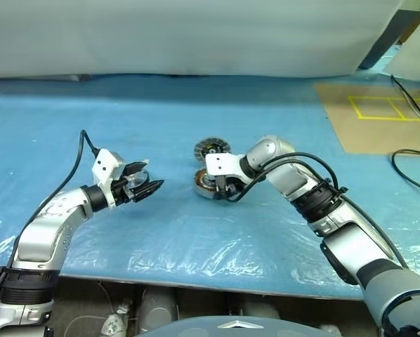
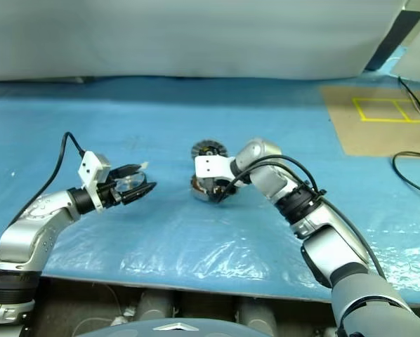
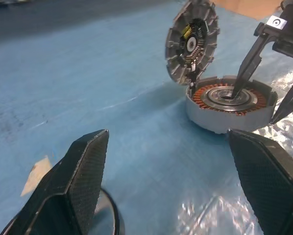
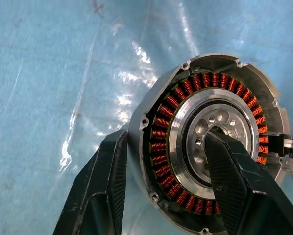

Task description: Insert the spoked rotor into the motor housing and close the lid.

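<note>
1. We see the motor housing (image 4: 212, 142) held up off the blue surface (image 1: 126, 119) near the middle of the head view, its copper-orange windings facing up around a silvery centre.
2. Our right gripper (image 4: 166, 191) straddles the housing wall: one jaw sits in the central hub, the other outside the rim, so the jaws are grasping the housing by its wall.
3. The hinged lid (image 3: 192, 40), a notch-rimmed disc with a dark spoked middle, stands nearly upright at the far edge of the housing, touching it.
4. Our left gripper (image 1: 145, 187) hovers left of centre in the head view, well apart from the housing, its jaws spread wide and released.
5. Under the left jaws, at the lower left of the left wrist view, a round dark-rimmed disc (image 3: 107, 213) rests on the surface; we cannot tell what it is.
6. Crinkled clear plastic film (image 1: 196, 246) covers the near part of the surface.
</note>
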### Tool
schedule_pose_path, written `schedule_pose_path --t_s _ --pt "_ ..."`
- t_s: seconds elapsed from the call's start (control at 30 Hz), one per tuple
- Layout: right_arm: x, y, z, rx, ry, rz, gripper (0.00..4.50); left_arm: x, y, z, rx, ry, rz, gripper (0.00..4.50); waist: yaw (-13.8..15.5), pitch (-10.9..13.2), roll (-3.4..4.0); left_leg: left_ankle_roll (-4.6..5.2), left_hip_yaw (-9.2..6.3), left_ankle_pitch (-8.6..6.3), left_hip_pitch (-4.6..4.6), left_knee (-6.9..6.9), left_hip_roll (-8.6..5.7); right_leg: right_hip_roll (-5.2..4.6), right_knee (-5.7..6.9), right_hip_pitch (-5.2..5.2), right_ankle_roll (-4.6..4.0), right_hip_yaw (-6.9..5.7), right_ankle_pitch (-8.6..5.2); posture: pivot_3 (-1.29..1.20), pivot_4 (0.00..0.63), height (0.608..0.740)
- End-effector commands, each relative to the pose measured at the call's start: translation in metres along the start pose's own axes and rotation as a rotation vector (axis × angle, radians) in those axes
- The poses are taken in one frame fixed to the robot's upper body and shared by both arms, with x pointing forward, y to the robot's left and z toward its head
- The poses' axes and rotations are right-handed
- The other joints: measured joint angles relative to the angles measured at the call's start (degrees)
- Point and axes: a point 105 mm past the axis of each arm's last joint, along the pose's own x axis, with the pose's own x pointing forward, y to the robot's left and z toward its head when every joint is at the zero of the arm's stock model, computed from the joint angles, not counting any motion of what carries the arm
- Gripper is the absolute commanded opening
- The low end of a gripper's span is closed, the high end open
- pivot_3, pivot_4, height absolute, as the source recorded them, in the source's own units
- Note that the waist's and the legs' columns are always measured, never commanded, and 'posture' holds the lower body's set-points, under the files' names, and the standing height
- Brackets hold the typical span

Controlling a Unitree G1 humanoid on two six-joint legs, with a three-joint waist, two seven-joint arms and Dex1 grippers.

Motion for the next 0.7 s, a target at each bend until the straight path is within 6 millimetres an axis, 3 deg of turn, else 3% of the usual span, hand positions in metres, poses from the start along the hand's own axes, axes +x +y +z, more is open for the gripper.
schedule_pose_path --t_s 0.03,0.17,0.43,0.6,0.7 --pt "-0.002 -0.006 0.006 -0.069 -0.053 -0.022 2.00 -0.002 0.000 0.006 0.011 -0.021 0.002 4.05 -0.9 0.0 0.00 -0.03 0.02 -0.01 -0.28 0.04 0.09 0.08 0.03 -0.26 0.01 -0.08 0.02 0.00 0.150 0.740" --pt "0.001 0.000 0.009 -0.148 -0.069 -0.007 2.00 -0.006 0.000 0.005 0.002 -0.017 0.009 4.05 -1.2 0.0 0.02 -0.25 0.18 -0.13 -0.86 0.27 0.37 0.64 0.03 -0.64 0.18 -0.28 0.17 0.00 0.150 0.740" --pt "0.008 0.007 0.043 -0.375 -0.231 -0.088 2.00 -0.013 -0.006 0.000 -0.029 -0.001 0.011 4.05 -1.2 0.1 0.05 -0.52 0.19 -0.30 -0.85 0.26 0.46 0.68 0.05 -0.66 0.03 -0.37 0.08 0.00 0.150 0.740" --pt "0.006 0.015 0.047 -0.475 -0.235 -0.051 2.00 -0.014 -0.009 -0.003 -0.046 0.006 0.007 4.05 -1.0 0.1 0.06 -0.51 0.20 -0.30 -0.86 0.27 0.45 0.65 0.05 -0.65 0.02 -0.37 0.07 0.00 0.150 0.740" --pt "0.007 0.022 0.038 -0.464 -0.193 0.010 2.00 -0.013 -0.008 -0.003 -0.049 0.009 0.006 4.05 -0.8 0.1 0.02 -0.50 0.19 -0.29 -0.92 0.29 0.45 0.63 0.04 -0.64 0.03 -0.38 0.07 0.00 0.150 0.740"
